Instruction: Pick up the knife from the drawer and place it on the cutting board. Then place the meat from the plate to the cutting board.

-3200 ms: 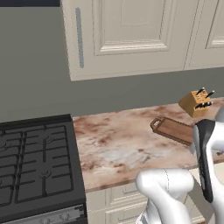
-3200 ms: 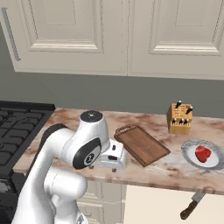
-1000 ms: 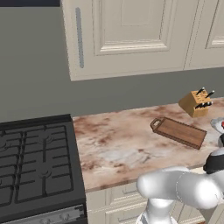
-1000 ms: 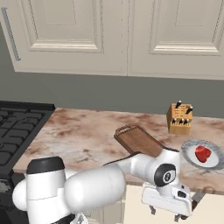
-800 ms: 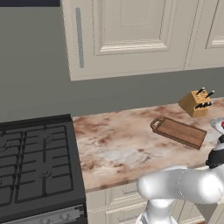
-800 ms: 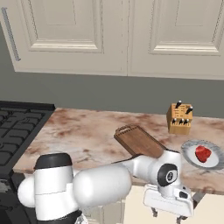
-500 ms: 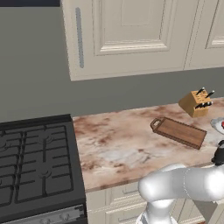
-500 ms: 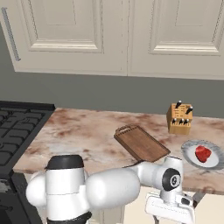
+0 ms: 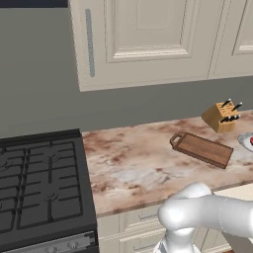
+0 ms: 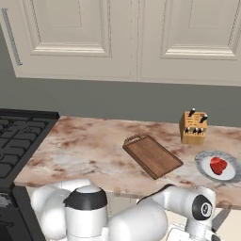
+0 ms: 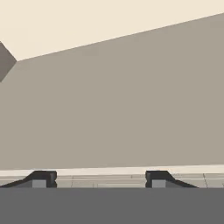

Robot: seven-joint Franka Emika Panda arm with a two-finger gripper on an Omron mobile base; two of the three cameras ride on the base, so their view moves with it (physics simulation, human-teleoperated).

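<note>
1. Reaching low in front of the tabletop (image 10: pixel 84 146), the arm has the gripper (image 11: pixel 100 178) down inside the drawer (image 11: pixel 131 109). The hand view looks close onto the drawer's pale beige floor.
2. The gripper's tips stand apart, released, with nothing visible between them.
3. A grey sliver just beside the wrist in the right base view looks like the blade of the knife (image 10: pixel 220 218). Its handle is hidden.
4. To do this step well, I would centre the jaws across the dark handle rather than the blade, and close squarely so the knife cannot pivot.
5. Lift straight up until it clears the drawer front, keeping the blade level.
6. The cutting board (image 10: pixel 153 156) lies bare on the tabletop, and the meat (image 10: pixel 218 165) is on the plate (image 10: pixel 200 164) near it.
</note>
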